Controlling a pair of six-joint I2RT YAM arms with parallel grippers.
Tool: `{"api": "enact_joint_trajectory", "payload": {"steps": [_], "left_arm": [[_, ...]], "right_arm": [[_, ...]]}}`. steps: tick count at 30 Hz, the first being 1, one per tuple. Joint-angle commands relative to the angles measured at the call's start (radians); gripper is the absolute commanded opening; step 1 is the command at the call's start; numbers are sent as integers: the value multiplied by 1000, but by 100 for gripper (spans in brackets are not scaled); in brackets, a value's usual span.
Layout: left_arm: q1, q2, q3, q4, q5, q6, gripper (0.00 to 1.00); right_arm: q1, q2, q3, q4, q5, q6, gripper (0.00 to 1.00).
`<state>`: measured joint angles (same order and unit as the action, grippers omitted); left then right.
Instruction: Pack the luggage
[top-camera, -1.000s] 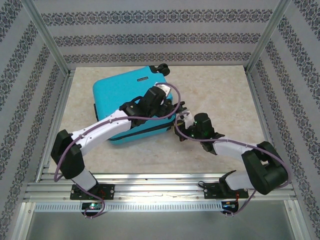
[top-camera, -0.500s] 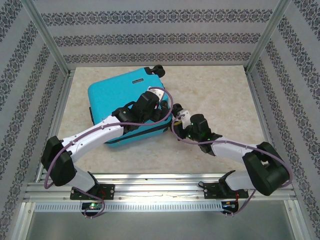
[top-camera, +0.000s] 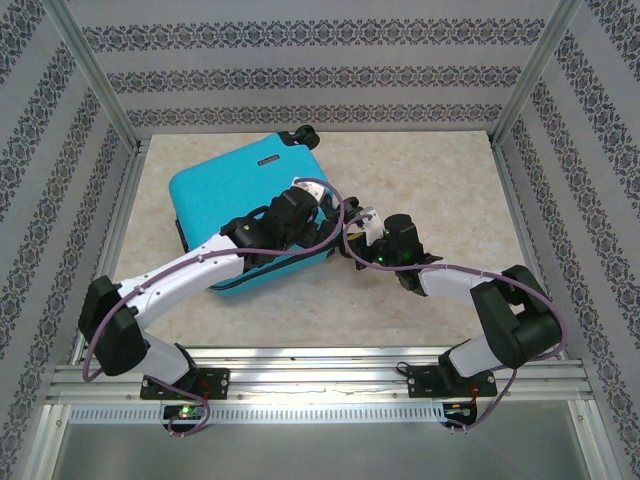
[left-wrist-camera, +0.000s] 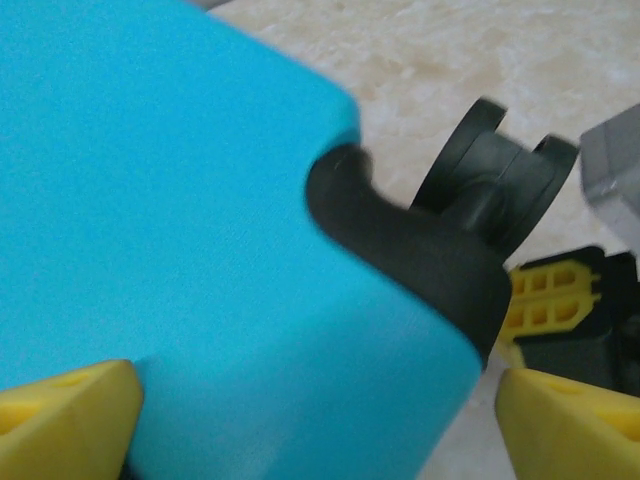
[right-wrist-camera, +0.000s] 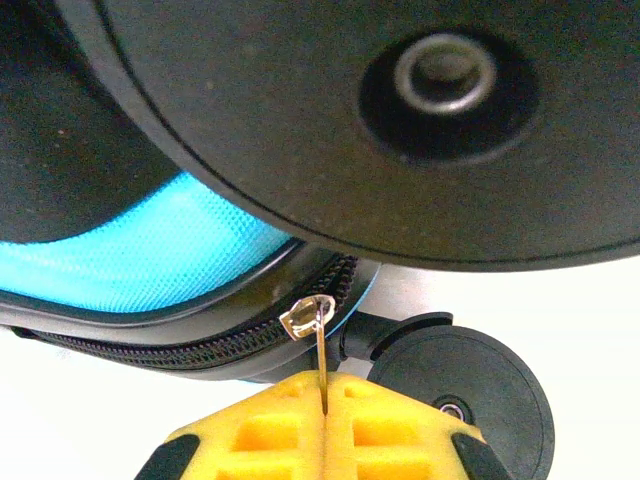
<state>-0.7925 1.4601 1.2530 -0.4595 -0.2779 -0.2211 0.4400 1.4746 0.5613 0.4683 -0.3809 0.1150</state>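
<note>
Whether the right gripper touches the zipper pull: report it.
Touching. Right wrist view shows the right gripper clamped on the zipper pull, pinching its tab.

- Left arm (top-camera: 190, 268): white shell links between bulky black joint housings.
- Right arm (top-camera: 455, 284): same white-and-black build, with a small green light at the wrist.
- Purple cable (top-camera: 85, 340): runs along each arm in loose loops.
- Base plates (top-camera: 185, 385): black and flat.
- Left fingertips (left-wrist-camera: 65, 415): yellow, wedge-shaped.
- Right fingertips (right-wrist-camera: 270, 430): yellow, moulded with square recesses, black at the outer edges.
</note>
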Motion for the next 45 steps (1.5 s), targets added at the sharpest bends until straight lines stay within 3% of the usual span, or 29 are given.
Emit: {"api": "enact_joint_trajectory", "payload": {"steps": [1,4,8,14,26,32,41,45], "left_arm": [[32,-82,-39,-302,-126,-123,99],[116,-184,-73,-312,-128,-197,100],[300,-321,-160,-318,-82,-298,100],[511,-439,-268,-248,46,-350,100],[637,-281,-270,-33,197,-269,100],[715,-173,-269,181,357,-191,100],[796,58,-73,333,440,-3,100],[798,118,89,235,562,81,93]], "right_arm": [[-16,-6,46,107,-5,-14,0],[-16,-10,39,102,-1,-14,0],[-18,-10,33,104,-11,-10,0],[-19,-11,26,110,-20,-9,0],[-17,-40,7,112,-35,1,0],[4,-76,-13,101,-21,6,0],[35,-98,-43,107,19,19,0],[36,-65,-25,116,29,21,0]]}}
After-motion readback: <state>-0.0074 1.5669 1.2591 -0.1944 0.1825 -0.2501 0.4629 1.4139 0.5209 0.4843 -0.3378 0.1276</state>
